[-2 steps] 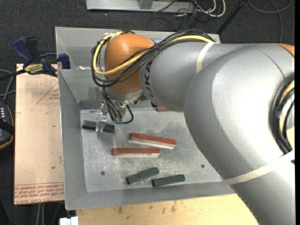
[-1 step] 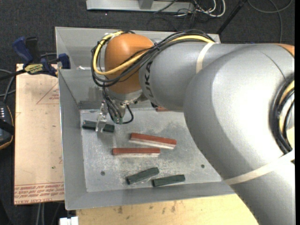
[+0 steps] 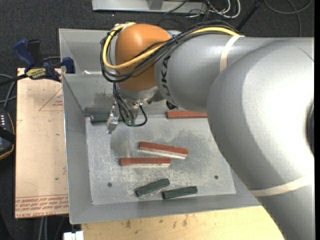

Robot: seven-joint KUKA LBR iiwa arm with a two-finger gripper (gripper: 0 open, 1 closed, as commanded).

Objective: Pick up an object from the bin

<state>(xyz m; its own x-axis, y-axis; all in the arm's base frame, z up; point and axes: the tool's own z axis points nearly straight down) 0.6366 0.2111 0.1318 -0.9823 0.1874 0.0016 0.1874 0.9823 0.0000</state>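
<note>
Up near the far left corner of the bin we see the fingers hanging below the orange wrist cover, slightly parted, with nothing between them. Just to their left a dark green block lies flat by the wall. Nearer us lie two red sticks and two more green blocks, well apart from the fingers.

Dark carpeted floor, tangled cables, perhaps a grey stand base
</note>
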